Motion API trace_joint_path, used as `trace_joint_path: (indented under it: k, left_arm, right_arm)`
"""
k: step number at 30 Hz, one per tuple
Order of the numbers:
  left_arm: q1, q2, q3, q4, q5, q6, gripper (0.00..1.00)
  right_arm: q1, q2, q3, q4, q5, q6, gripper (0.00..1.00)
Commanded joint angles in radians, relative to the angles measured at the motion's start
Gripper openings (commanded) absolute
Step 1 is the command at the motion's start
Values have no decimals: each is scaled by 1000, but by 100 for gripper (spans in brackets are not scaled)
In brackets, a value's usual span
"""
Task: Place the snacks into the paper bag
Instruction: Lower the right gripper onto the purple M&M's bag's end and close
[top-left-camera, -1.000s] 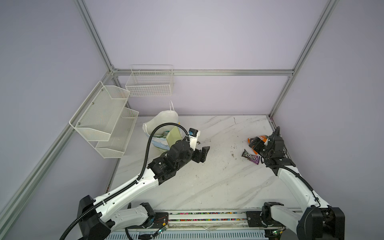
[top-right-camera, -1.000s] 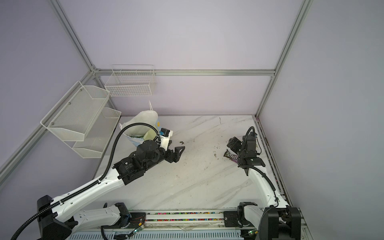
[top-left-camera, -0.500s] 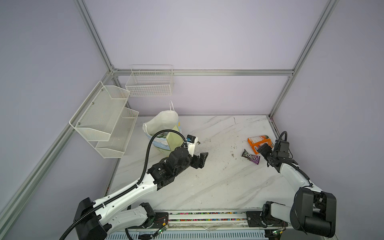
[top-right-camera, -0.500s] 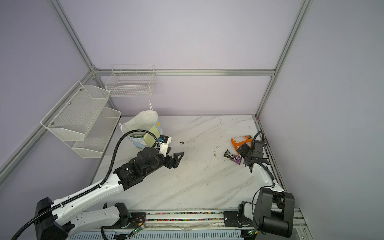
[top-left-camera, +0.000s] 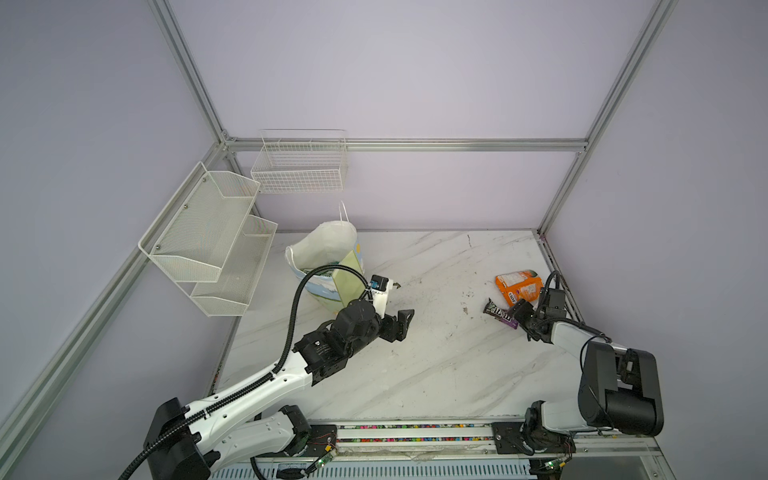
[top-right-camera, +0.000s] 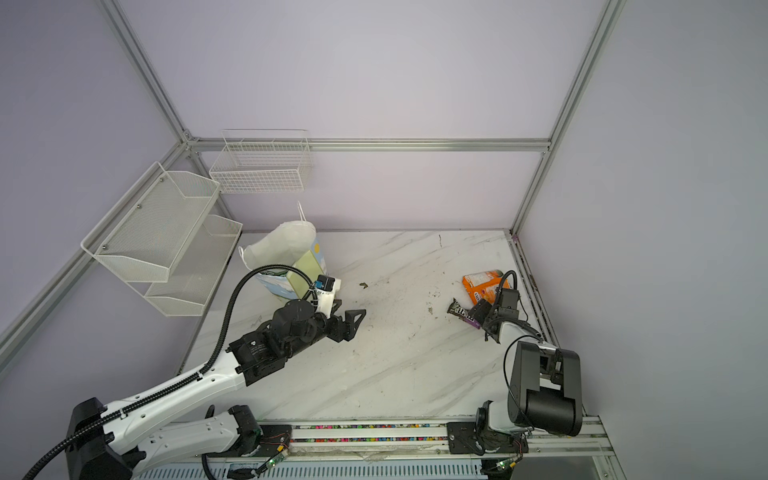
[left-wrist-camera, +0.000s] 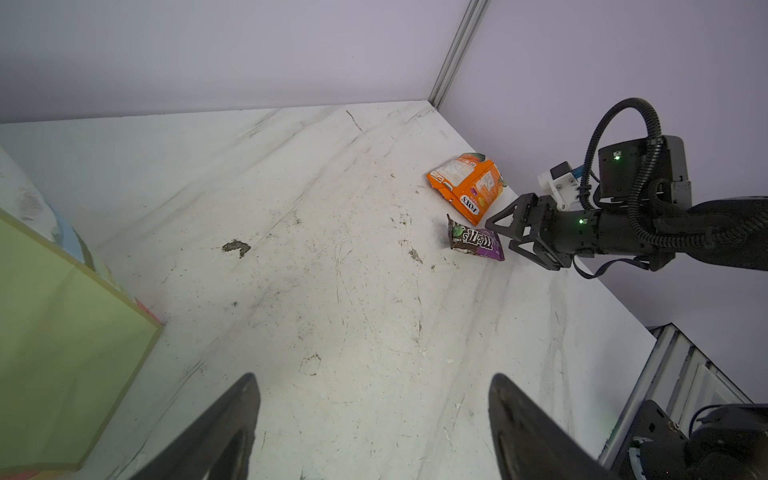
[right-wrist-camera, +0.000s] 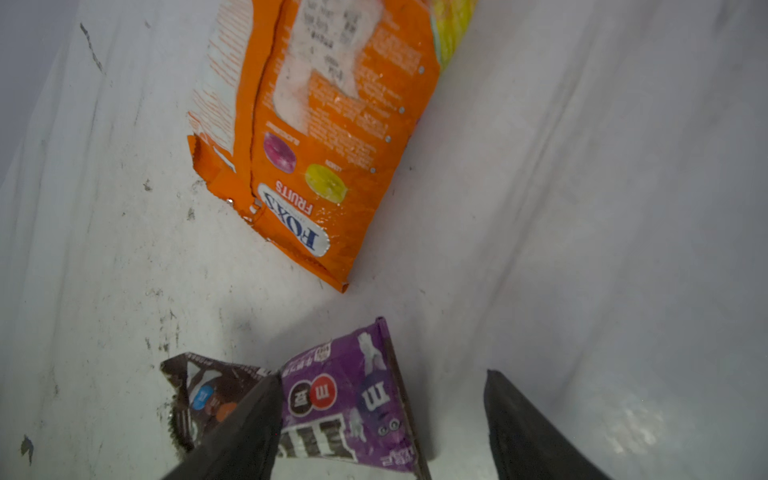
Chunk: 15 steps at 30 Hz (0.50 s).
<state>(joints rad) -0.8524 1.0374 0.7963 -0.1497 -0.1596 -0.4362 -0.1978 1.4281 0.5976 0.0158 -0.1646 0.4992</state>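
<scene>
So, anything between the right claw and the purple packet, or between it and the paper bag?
Nothing between the right claw and purple packet: open jaws straddle one end. Toward the paper bag the table is bare, but the left claw hovers near the bag, possibly in the path.

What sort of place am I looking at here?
Probably a robotics test booth: left arm and right arm mounted on a rail beside a marble-look table, enclosed by an aluminium frame.
</scene>
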Motion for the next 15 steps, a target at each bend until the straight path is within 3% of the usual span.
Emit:
trace_joint_path:
  k: [1,15]
  left_arm:
    - [-4,-32,-50,39,-5,-17,85]
    - [-5,-33,-59,33,-12,-22,84]
  right_arm:
    - [-3,17,-3,42,-8,-21,73]
    - [-2,65,-10,82,-57,-13,60]
